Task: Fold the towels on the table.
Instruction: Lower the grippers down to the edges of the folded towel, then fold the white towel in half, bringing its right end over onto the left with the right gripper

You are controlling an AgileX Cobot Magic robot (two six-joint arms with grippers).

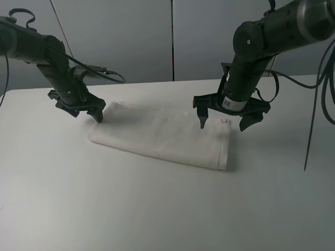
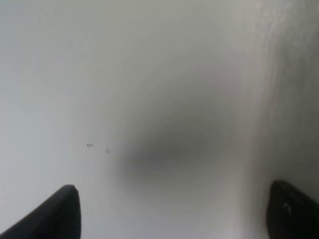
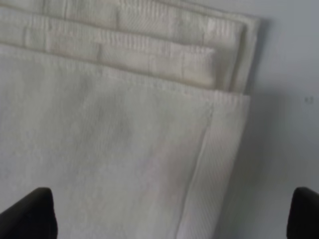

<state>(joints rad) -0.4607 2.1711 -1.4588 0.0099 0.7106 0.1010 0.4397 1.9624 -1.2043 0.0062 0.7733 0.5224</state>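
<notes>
The white towel lies folded into a long strip on the white table. Its layered hem edges show near the right end. My left gripper is open and empty, low at the towel's far left corner. In the left wrist view the gripper is over bare table, with the towel's edge beside one finger. My right gripper is open and empty just above the towel's right end. The right wrist view shows the gripper over stacked towel layers with border bands.
Grey wall panels stand behind the table's far edge. Dark cables hang at the right beside the right arm. Bare table shows next to the towel's corner in the right wrist view.
</notes>
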